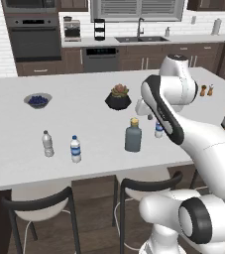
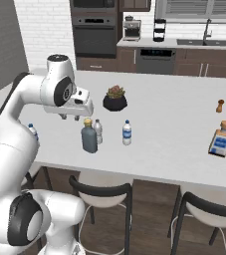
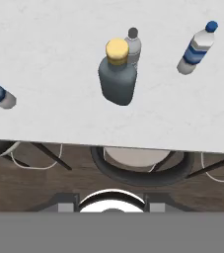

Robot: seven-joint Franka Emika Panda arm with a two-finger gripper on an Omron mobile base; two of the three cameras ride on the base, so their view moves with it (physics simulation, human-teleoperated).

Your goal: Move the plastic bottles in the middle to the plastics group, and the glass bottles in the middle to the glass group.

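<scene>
The squat grey-blue glass bottle (image 2: 89,138) with a tan stopper stands mid-counter, with the plain plastic bottle (image 2: 98,131) close behind it. The blue-labelled plastic bottle (image 2: 127,133) is a little to its right. In the hand view the glass bottle (image 3: 117,79) is centred, the plain bottle (image 3: 132,43) beyond it and the labelled one (image 3: 196,49) at upper right. My gripper (image 2: 69,117) hangs open and empty above the counter's near edge, just left of the glass bottle. The plastics group (image 1: 47,144) (image 1: 75,149) is at left. The squarish pale bottle (image 2: 220,139) of the glass group is at far right.
A dark bowl with a plant (image 2: 115,101) sits behind the middle bottles. Two brown shakers (image 2: 225,106) stand beyond the glass group. A bowl of blueberries (image 1: 37,100) is at the far left. Stools (image 2: 102,191) stand under the near edge.
</scene>
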